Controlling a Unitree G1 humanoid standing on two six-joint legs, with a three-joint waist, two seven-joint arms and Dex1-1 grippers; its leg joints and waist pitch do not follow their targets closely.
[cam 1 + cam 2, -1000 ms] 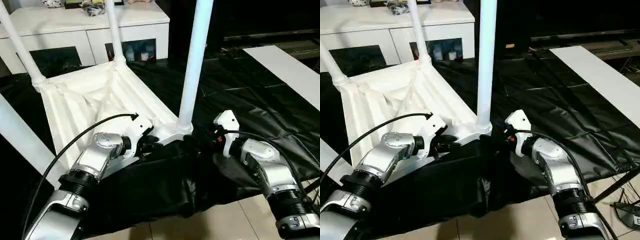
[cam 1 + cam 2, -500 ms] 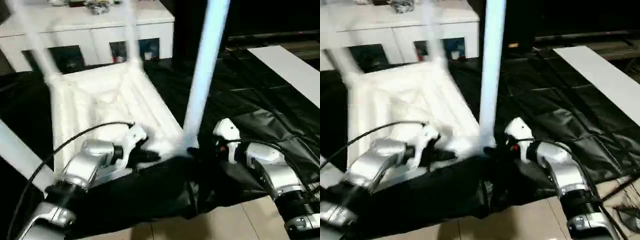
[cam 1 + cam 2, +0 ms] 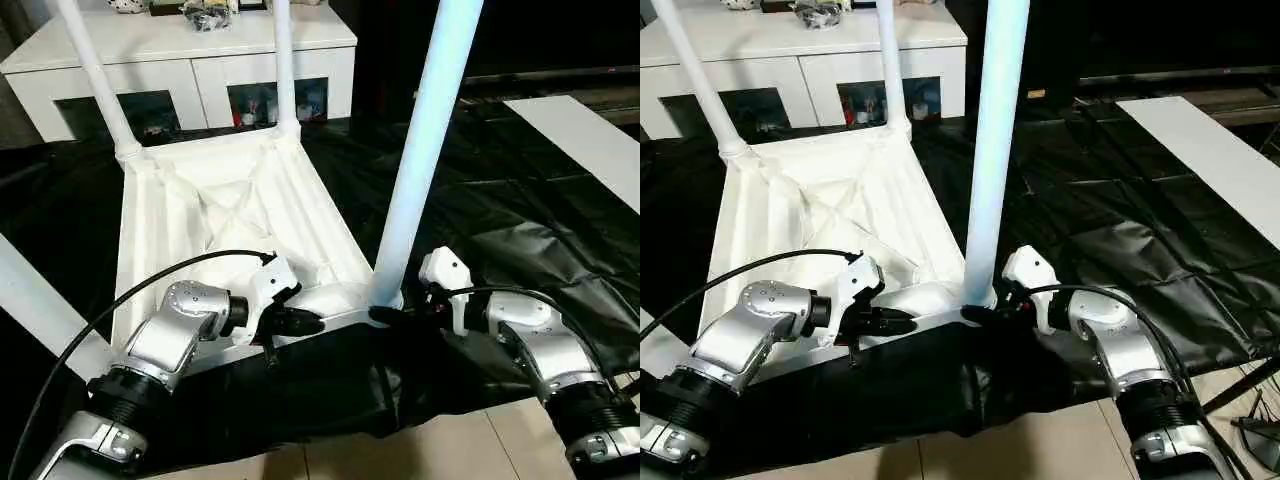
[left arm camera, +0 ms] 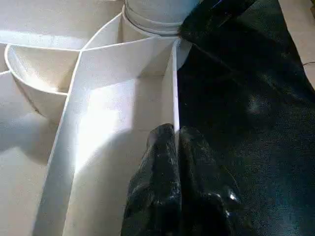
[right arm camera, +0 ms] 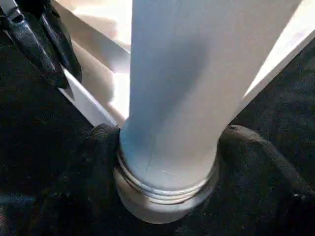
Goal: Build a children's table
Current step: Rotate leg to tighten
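Left claw [image 4: 176, 142]: narrowed to a pinch on the thin near side wall of the tabletop [image 3: 230, 215], one finger inside the rim and one outside; judged a steadying hold so the upturned top cannot slide.
Right claw [image 5: 167, 142]: spread wide around the base of the near leg [image 3: 425, 150], a finger on each side at the collar where it enters the corner socket; whether it presses or only brackets the tube I cannot tell. Judged placed low to seat or turn the leg where leverage on the joint is best.
Where the table is: lying underside up on black sheeting [image 3: 520, 200] over a raised work table, X-ribs facing the camera, directly in front of the robot.
Legs counted: four white tubes in view; two stand in the far corner sockets [image 3: 95, 75] [image 3: 284, 65], one in the near right socket, and a fourth [image 3: 40, 305] slants across the near left edge, its seating hidden.
Claws counted: two, both at the near edge.
Surroundings: one white cabinet [image 3: 190, 50] behind, one flat white board [image 3: 590, 140] on the right.
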